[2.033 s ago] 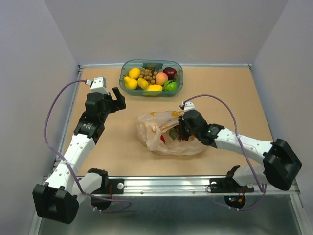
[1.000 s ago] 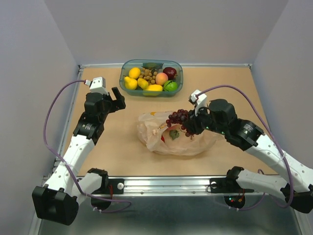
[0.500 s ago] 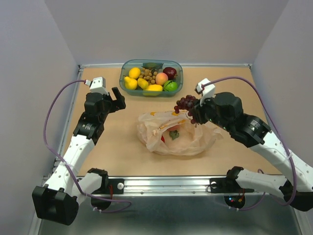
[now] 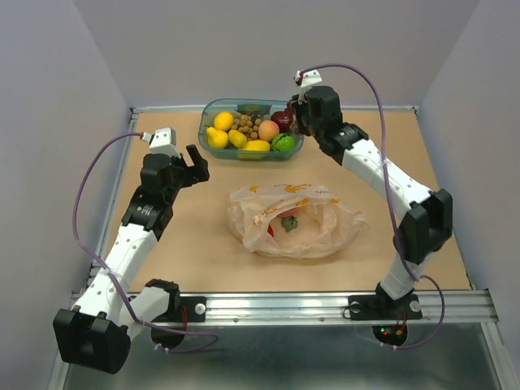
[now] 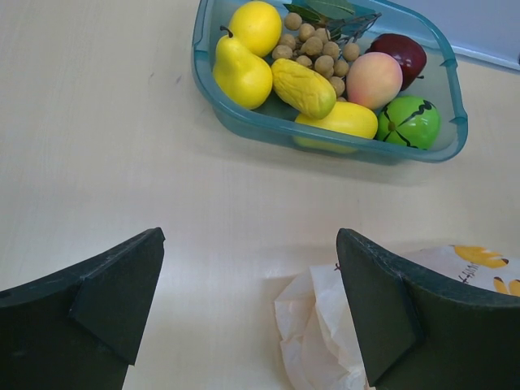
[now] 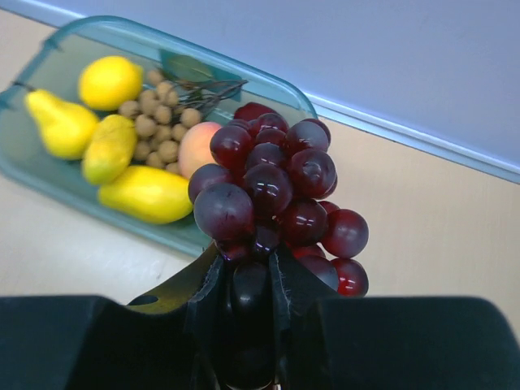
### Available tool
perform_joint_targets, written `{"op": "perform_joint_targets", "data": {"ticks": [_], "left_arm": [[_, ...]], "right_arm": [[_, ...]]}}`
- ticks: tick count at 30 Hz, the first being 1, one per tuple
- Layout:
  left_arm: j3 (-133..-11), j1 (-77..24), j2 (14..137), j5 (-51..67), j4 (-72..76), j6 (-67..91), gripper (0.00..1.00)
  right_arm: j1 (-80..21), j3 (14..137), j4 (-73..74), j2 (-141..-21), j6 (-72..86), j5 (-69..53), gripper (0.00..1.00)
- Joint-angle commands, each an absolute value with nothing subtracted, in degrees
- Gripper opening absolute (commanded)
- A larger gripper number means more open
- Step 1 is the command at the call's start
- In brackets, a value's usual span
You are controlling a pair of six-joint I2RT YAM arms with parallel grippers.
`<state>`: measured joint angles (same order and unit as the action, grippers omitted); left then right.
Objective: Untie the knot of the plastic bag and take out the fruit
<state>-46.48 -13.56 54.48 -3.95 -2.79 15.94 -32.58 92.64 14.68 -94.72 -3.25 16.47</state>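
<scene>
The plastic bag [image 4: 313, 231] lies crumpled and open mid-table; a red fruit [image 4: 271, 231] and a green bit [image 4: 289, 223] show through its film. I cannot make out the knot. My right gripper [image 4: 296, 122] [image 6: 252, 276] is shut on the stem end of a dark purple grape bunch [image 6: 272, 191], held just above the right end of the teal tub [image 4: 205, 122] [image 6: 268, 77]. My left gripper [image 4: 195, 162] [image 5: 250, 244] hangs open and empty left of the bag [image 5: 325, 325], over bare table.
The tub [image 5: 325, 138] at the far edge holds a lemon [image 5: 255, 26], a yellow pear [image 5: 240, 75], a peach [image 5: 374, 80], a green apple [image 5: 409, 122], a dark red fruit [image 5: 405, 54] and brown small balls [image 5: 317, 50]. Grey walls enclose the table.
The right arm lifted the grape bunch out of the bag and carried it away from me and left to the tub's right end. The bag has sagged flatter. The left arm has not moved.
</scene>
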Motion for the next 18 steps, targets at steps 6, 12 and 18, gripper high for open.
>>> {"op": "perform_joint_targets", "data": {"ticks": [6,12,18], "left_arm": [[-46.0,-14.0,53.5,-4.2,-0.8,15.5,0.98],[-46.1,-13.9,54.3,-3.3,-0.8,15.1,0.98],[-46.1,-13.8,54.4,-2.4,-0.9,15.2,0.98]], "right_arm": [[-24.9,108.5,-2.4,-114.4,3.6,6.1,0.01],[-23.6,115.7,-3.3,-124.2,6.9,2.3,0.44],[-23.6,111.5,-3.0,-122.0,6.2,3.0,0.94]]}}
